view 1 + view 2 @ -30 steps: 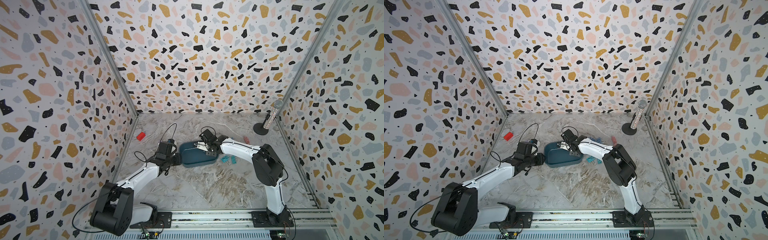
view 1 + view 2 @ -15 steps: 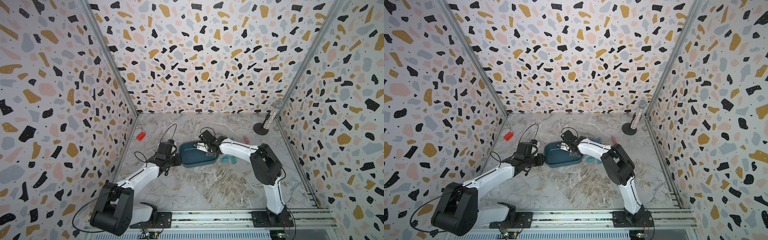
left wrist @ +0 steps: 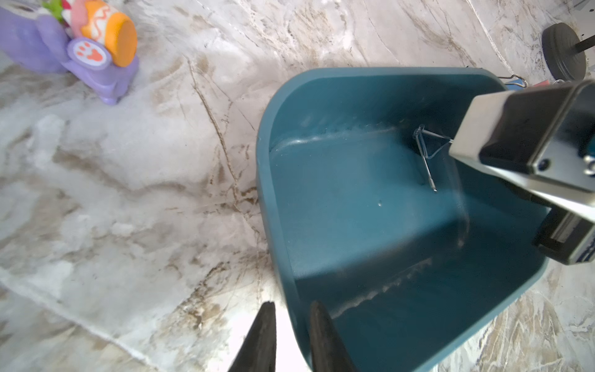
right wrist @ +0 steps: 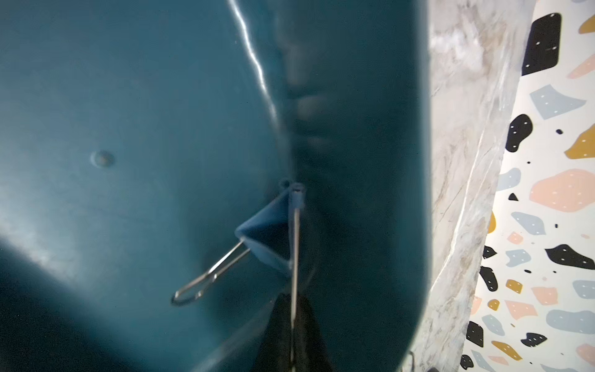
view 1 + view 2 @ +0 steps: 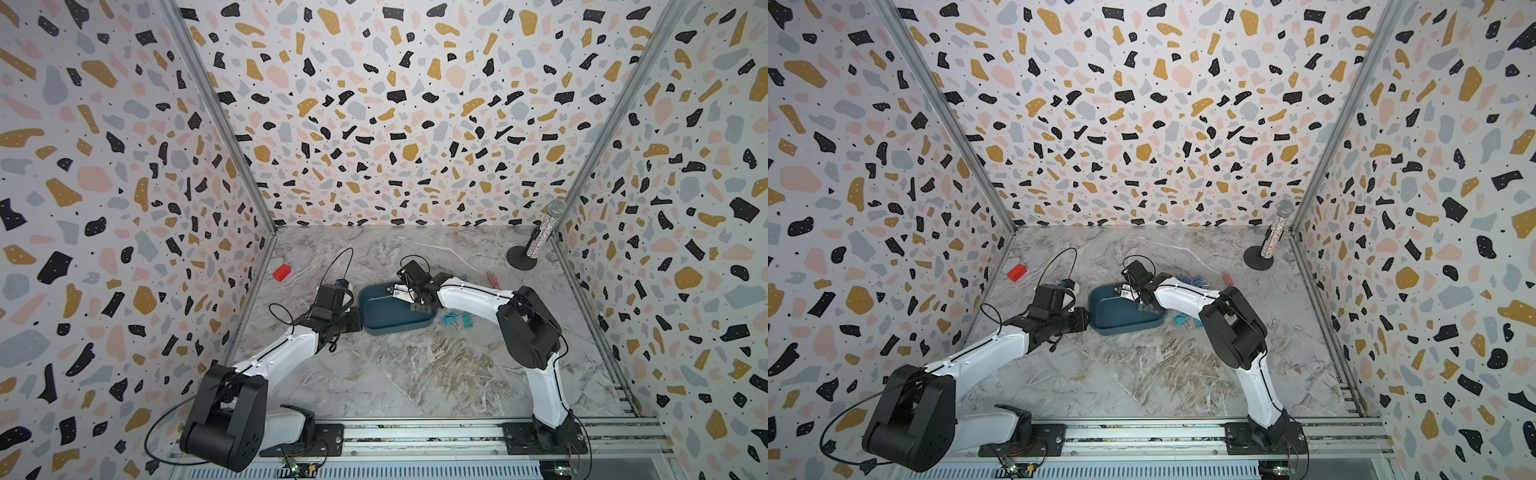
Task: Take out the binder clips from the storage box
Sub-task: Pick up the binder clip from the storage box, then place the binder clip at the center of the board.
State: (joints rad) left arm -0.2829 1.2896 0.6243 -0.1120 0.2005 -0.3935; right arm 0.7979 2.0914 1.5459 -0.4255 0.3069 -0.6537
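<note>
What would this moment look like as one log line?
left fingers: clamp storage box wall | right fingers: shut on blue binder clip handle inside box

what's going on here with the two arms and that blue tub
Two robot arms are taking binder clips out of the storage box. The left gripper is clamped on the box's wall, apparently to steady it. The right gripper is down inside the box, shut on the wire handle of a blue binder clip, the only clip visible in there. Some teal clips already lie on the table beside the box.
</note>
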